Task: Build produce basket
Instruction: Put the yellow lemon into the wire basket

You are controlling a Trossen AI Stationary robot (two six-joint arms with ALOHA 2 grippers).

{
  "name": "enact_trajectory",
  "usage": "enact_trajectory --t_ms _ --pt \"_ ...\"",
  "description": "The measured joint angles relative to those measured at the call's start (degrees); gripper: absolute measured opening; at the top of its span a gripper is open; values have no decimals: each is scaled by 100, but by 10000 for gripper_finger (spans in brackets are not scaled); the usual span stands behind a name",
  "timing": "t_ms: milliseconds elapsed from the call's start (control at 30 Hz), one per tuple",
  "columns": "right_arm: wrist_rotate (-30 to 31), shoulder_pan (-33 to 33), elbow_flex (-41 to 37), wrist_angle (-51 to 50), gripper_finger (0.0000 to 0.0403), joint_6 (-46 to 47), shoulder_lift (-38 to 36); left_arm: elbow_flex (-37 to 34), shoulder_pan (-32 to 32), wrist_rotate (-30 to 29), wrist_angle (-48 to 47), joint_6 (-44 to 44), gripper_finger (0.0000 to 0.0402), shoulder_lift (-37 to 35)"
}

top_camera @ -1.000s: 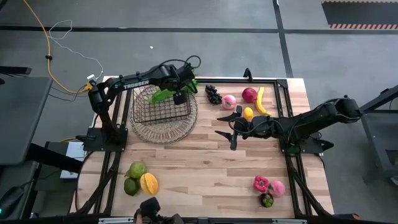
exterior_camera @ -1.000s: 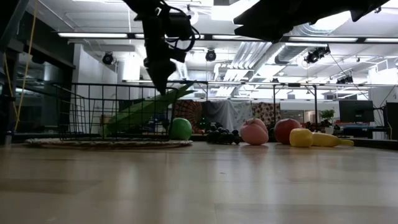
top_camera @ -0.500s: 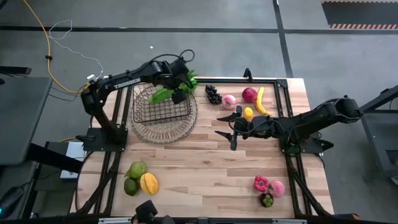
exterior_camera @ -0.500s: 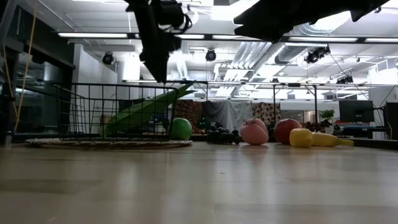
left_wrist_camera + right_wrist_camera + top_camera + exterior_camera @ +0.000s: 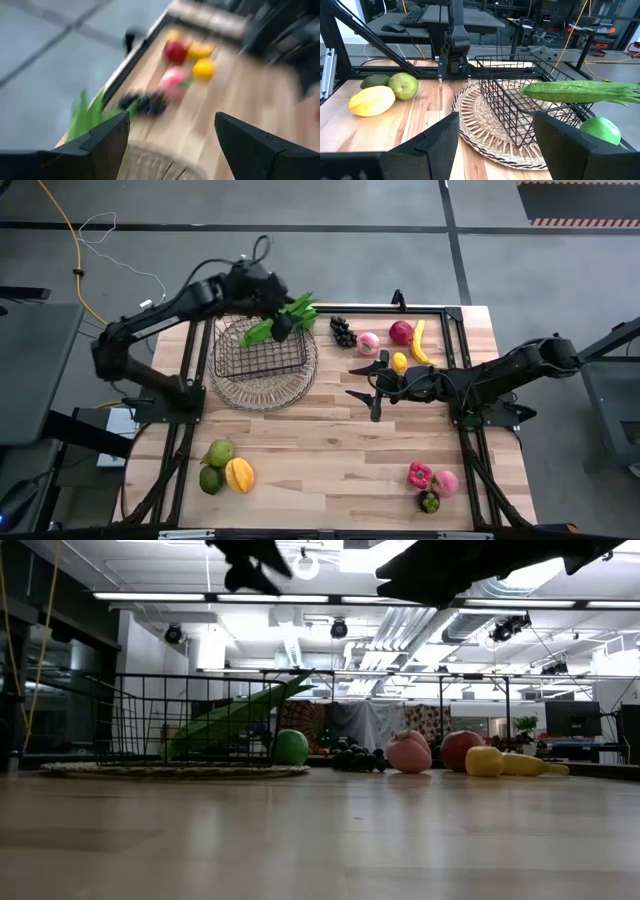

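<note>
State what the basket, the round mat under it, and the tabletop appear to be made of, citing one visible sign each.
Basket: probably dark coated metal wire, shown by its thin open grid.
Mat: apparently woven straw or rattan, with pale radiating strands.
Tabletop: wood, likely butcher block, with joined light strips and visible grain.

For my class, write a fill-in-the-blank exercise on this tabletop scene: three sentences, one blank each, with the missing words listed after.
1. The long green leafy stalk lies across the rim of the wire ____.
2. Both grippers, left and right, have their fingers ____.
3. The dark grapes lie beside a ____ fruit.

Missing words: basket; open; pink
</note>
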Motion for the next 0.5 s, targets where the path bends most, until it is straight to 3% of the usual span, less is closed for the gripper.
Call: enact_trajectory --t_ms 267,500 --pt "-2 21 0 -129 243 2 0 -2327 -901 -31 2509 -213 282 -1570" --pt "0 21 0 -125 243 2 0 -4901 -1781 -353 5818 -558 282 -2655"
